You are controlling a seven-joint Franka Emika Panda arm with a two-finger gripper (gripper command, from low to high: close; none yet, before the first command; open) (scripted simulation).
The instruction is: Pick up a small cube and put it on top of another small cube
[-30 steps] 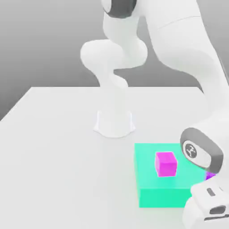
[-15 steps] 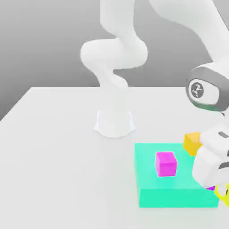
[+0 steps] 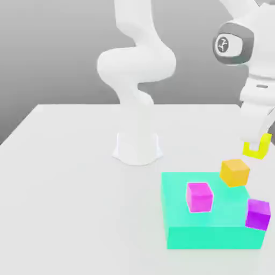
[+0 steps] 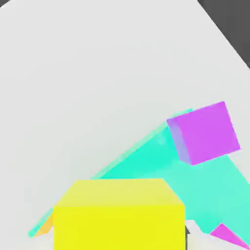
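The small lemon-yellow cube (image 3: 256, 149) hangs in the air at the exterior view's right, and my gripper (image 3: 256, 145) is shut on it. In the hand view this yellow cube (image 4: 118, 215) sits close between the fingers. Just below it in the exterior view, a darker orange-yellow cube (image 3: 234, 172) rests by the far right corner of the flat teal block (image 3: 180, 215). A magenta cube (image 3: 199, 196) stands on the teal block's top, seen also as the magenta cube (image 4: 204, 133) on the teal block (image 4: 195, 180) from the hand. A purple cube (image 3: 258, 214) sits at the block's near right corner.
The arm's white base (image 3: 137, 146) stands on the white table (image 3: 64, 188) behind the teal block. The table's far edge runs across the exterior view behind the base, and its left edge slants towards the front.
The arm has risen from low at the front right to well above the table, carrying the yellow cube up with it. The orange-yellow and purple cubes have come into sight.
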